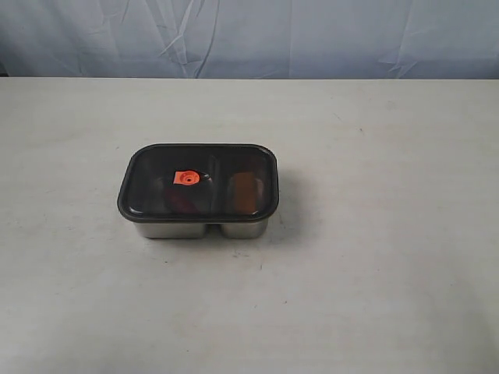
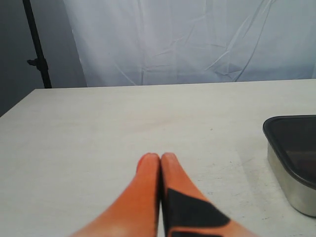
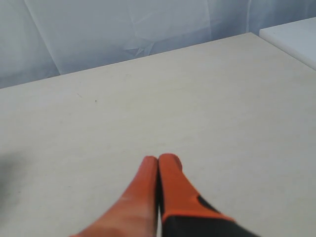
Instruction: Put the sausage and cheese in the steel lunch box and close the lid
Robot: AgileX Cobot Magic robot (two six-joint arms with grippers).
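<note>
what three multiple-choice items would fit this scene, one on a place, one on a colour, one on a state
1. The lid lies:
A) on the steel lunch box
B) upside down beside it
C) in a gripper

2. The lid's centre valve is:
A) blue
B) orange-red
C) green

3. The left gripper and right gripper are:
A) wide open
B) shut on the lid
C) shut, empty

Answers:
1 A: the lid covers the box all round.
2 B: the exterior view shows its colour.
3 C: each wrist view shows fingertips together, holding nothing.
</note>
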